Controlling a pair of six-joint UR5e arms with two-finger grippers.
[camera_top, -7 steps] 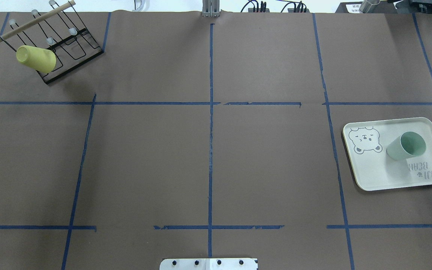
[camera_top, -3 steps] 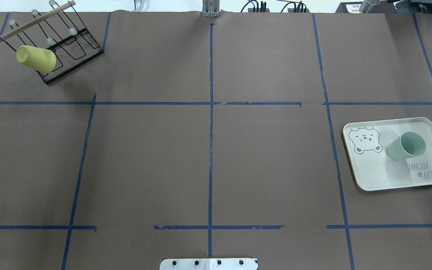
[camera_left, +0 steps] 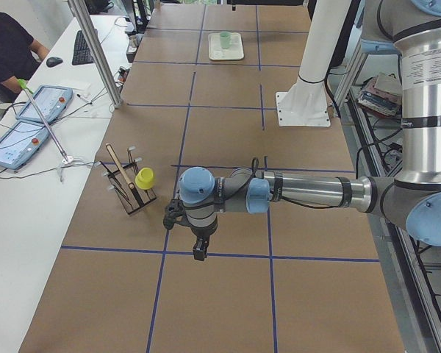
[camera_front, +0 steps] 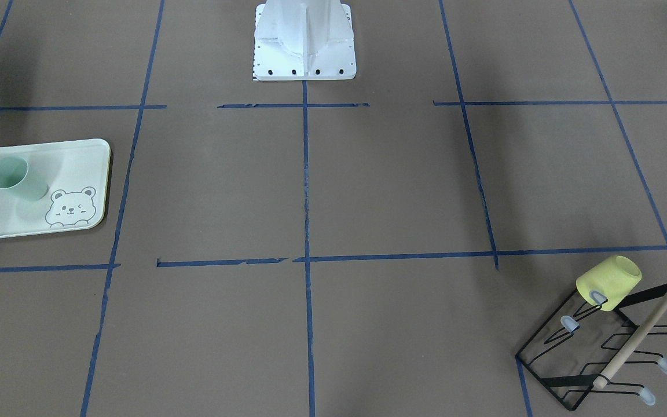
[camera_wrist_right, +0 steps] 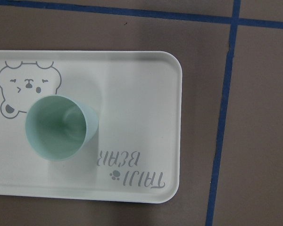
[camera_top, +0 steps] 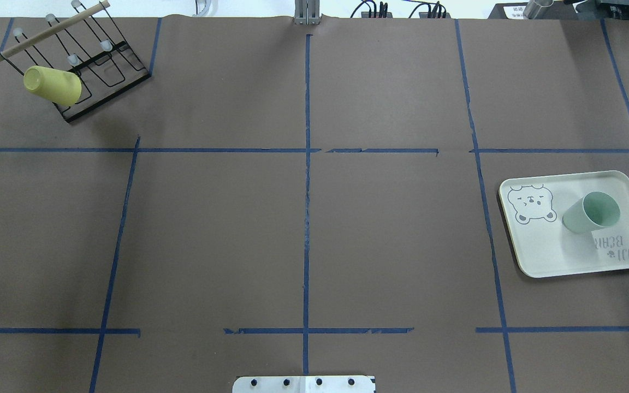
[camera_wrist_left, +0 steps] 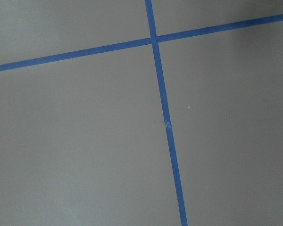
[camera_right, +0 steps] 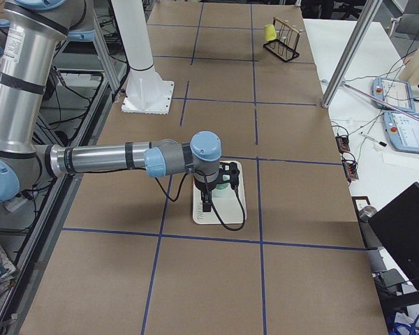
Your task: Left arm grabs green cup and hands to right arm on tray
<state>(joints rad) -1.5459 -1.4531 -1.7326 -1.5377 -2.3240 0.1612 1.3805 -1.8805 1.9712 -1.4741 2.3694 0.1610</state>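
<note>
The green cup (camera_top: 591, 213) stands upright, mouth up, on the tray (camera_top: 544, 245) at the table's right, beside the bear drawing. Both also show in the front view, cup (camera_front: 14, 176) on tray (camera_front: 73, 162), and in the right wrist view, cup (camera_wrist_right: 61, 127) on tray (camera_wrist_right: 141, 94). My right gripper (camera_right: 207, 204) hangs above the tray, seen only from the side; I cannot tell if it is open. My left gripper (camera_left: 198, 250) hangs over bare table near the rack, also seen only from the side. No fingers show in either wrist view.
A yellow cup (camera_top: 52, 85) hangs on a black wire rack (camera_top: 107, 82) at the far left corner. The robot base plate (camera_front: 304, 40) sits mid-table at the near edge. Blue tape lines cross the brown cover. An operator (camera_left: 7, 44) sits beyond the table.
</note>
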